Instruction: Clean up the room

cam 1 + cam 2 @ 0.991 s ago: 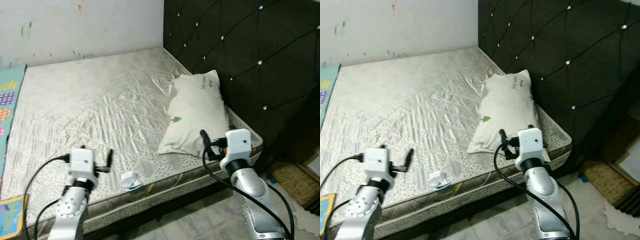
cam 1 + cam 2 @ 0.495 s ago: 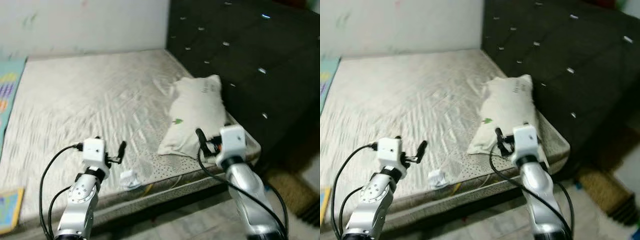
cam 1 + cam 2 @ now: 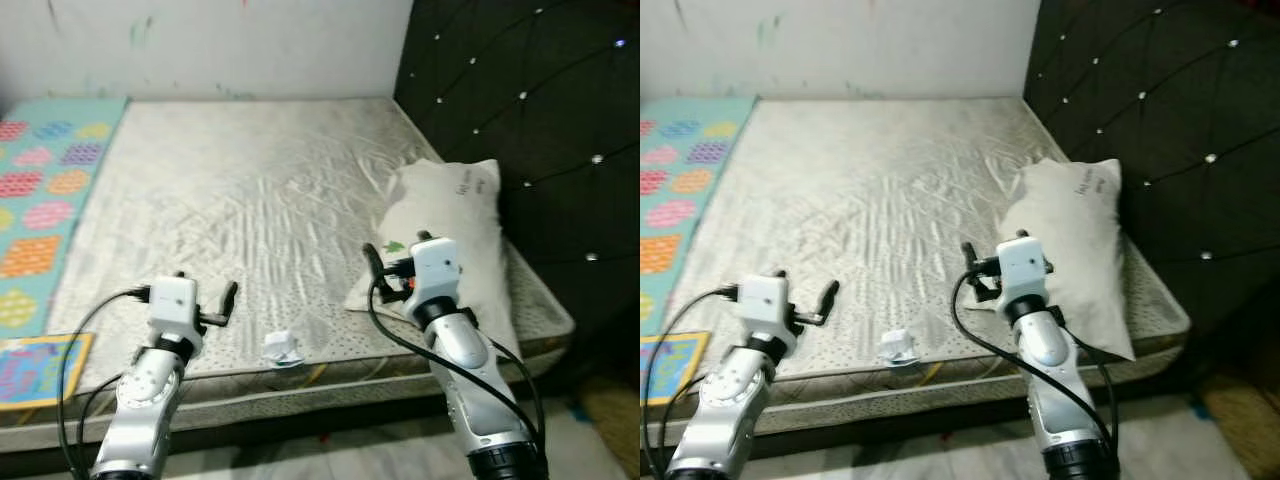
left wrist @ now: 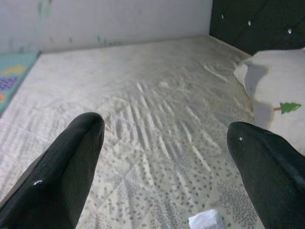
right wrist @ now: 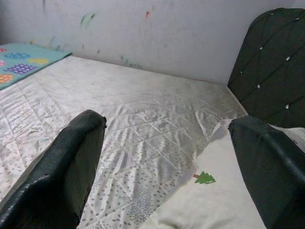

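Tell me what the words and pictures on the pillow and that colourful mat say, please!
Pillow: dark writing near its top corner, too small and blurred to read.
Pillow: a little green tree picture, no words by it.
Colourful mat: bright patterned squares, no letters or numbers that can be read.
Flat colourful thing at the bed's near corner: printed shapes, too blurred to read.

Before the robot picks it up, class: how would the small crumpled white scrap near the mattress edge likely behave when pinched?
The crumpled white scrap looks like thin tissue or paper, so it is probably very light and would squash between the fingers. Its creased, irregular shape suggests it would not roll. Lying near the mattress edge, a nudge might well push it off.
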